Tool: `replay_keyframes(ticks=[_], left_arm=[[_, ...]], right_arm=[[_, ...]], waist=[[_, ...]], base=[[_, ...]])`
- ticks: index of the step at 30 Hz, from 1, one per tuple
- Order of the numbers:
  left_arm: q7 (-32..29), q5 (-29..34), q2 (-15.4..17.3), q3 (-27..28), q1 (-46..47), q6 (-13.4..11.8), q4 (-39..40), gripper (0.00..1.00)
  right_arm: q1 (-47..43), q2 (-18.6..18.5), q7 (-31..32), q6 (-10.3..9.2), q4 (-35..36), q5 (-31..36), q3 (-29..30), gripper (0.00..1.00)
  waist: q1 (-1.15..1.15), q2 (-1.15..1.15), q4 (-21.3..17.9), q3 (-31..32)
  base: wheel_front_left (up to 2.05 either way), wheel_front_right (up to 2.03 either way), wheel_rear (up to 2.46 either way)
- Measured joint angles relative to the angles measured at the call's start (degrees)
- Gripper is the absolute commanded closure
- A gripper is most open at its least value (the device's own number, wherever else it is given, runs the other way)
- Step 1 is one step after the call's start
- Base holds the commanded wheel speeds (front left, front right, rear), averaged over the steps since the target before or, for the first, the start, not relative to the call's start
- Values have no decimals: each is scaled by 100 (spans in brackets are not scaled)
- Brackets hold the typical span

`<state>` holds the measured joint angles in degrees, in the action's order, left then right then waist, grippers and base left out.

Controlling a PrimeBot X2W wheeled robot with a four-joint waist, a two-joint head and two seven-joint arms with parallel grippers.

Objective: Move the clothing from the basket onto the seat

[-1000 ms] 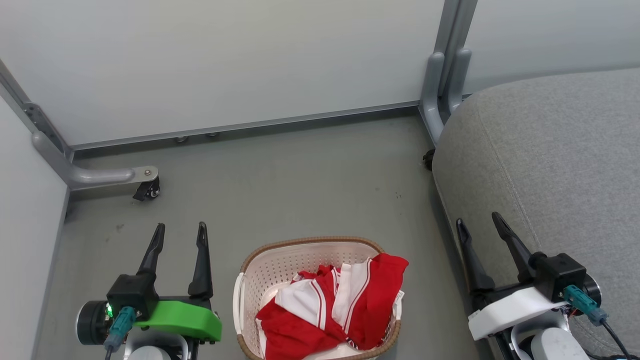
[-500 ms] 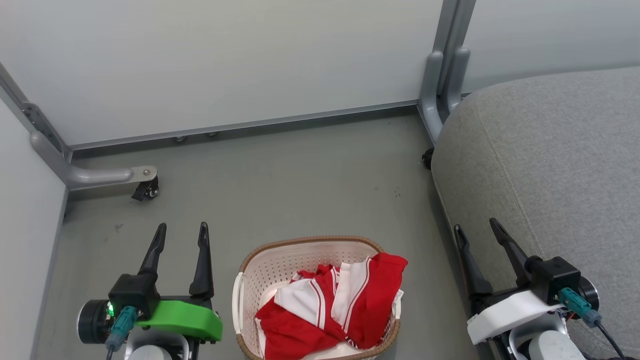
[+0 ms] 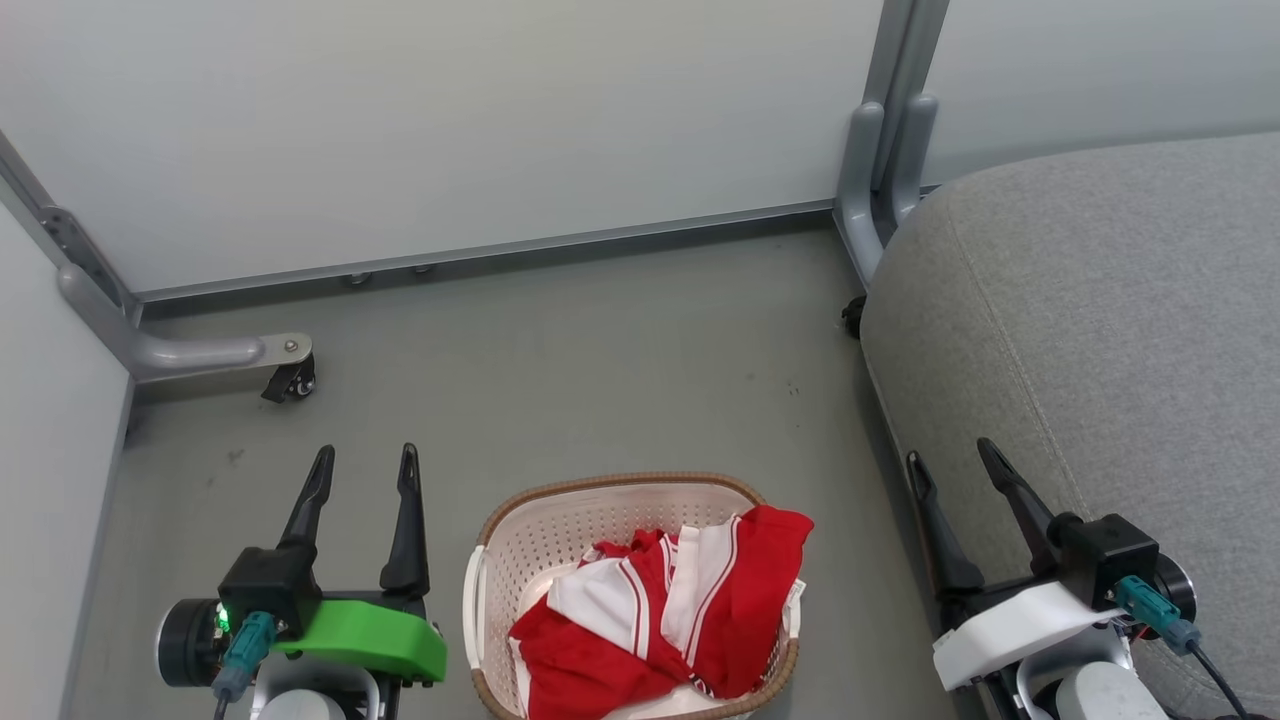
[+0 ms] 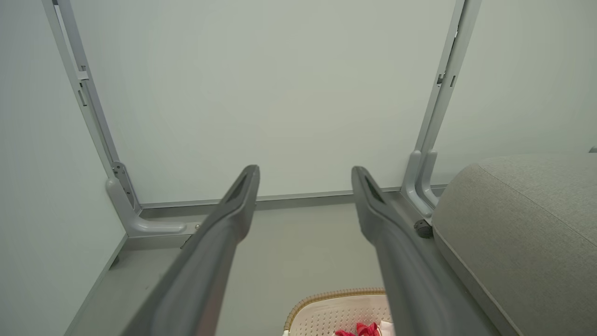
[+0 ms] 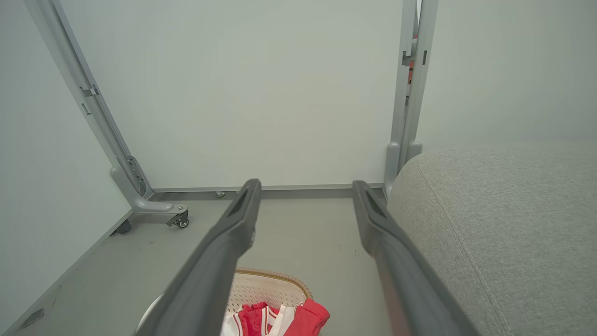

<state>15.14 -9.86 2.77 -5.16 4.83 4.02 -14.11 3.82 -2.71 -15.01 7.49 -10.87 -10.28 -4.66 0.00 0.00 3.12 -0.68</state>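
Red-and-white clothing (image 3: 660, 620) lying bunched in the basket (image 3: 560, 515), basket sitting on the floor (image 3: 600, 350) between both claws, left claw (image 3: 365, 455) hanging wide open, gripping nothing, right claw (image 3: 948, 450) gaping equally empty, grey seat (image 3: 1100, 300) rising just beside it

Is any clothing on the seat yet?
No, the clothing lies heaped in the basket, on the floor beside the seat.

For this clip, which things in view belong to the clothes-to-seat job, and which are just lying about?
Part of the job:
- clothing, heaped in the basket
- seat, beside the basket
- left claw and right claw, both open

Just there:
- wall panel
- panel foot with its caster
- corner post
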Motion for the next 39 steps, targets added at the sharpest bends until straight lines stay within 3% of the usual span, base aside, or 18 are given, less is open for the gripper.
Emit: replay_keyframes(ticks=[11, 24, 39], left_arm=[[1, 80, 1, -127, 266, 102, -133, 0], [2, 243, 85, -631, 1275, 304, -857, 0], [2, 21, 698, -2062, 2872, 337, -2543, 0]], right_arm=[[119, -1, 0, 0, 58, -5, -80, 0], [637, -5, -8, 1, 461, 4, -121, 0], [1566, -13, -9, 1, 1088, -204, -192, 0]], waist=[[0, 0, -145, -152], [0, 0, -649, -809], [0, 0, -1489, -2252]], base=[[0, 0, 0], [0, 0, 0], [0, 0, 0]])
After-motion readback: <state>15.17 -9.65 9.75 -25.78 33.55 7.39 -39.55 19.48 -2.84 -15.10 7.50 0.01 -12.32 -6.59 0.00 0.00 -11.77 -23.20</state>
